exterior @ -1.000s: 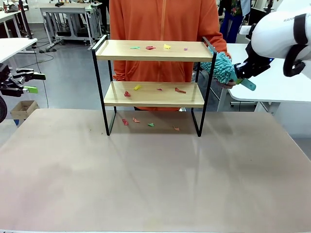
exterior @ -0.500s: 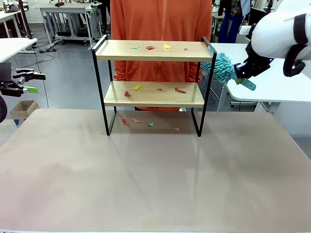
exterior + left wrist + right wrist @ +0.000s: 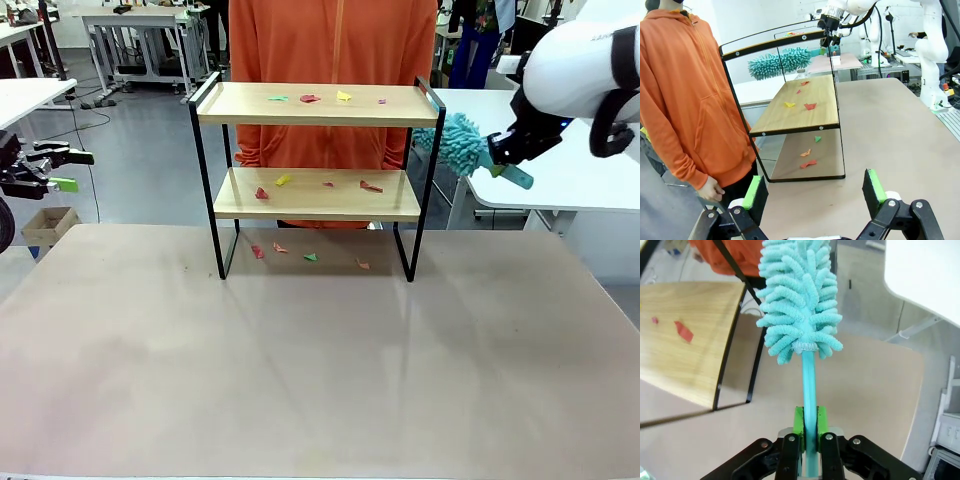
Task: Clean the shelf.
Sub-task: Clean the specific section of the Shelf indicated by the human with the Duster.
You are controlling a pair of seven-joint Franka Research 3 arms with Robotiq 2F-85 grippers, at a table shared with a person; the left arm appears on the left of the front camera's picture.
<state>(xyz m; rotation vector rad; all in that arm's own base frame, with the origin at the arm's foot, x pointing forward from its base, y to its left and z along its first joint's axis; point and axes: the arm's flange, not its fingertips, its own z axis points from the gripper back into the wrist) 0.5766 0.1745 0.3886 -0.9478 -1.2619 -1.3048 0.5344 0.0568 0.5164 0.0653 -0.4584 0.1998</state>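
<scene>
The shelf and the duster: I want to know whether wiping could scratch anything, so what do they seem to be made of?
Shelf boards: light wood or wood-look laminate, matte, with faint grain and pale edges.
Shelf frame: thin black metal, probably painted; slim bars with screw heads at the corners.
Duster head: soft teal chenille-like microfibre, with fuzzy fingers.
Duster handle: smooth teal plastic, most likely.

Bright, even, sharp indoor light

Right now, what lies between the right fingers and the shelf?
Only the teal duster that the right fingers hold: in the front view its fluffy head lies by the right end of the shelf.
</scene>
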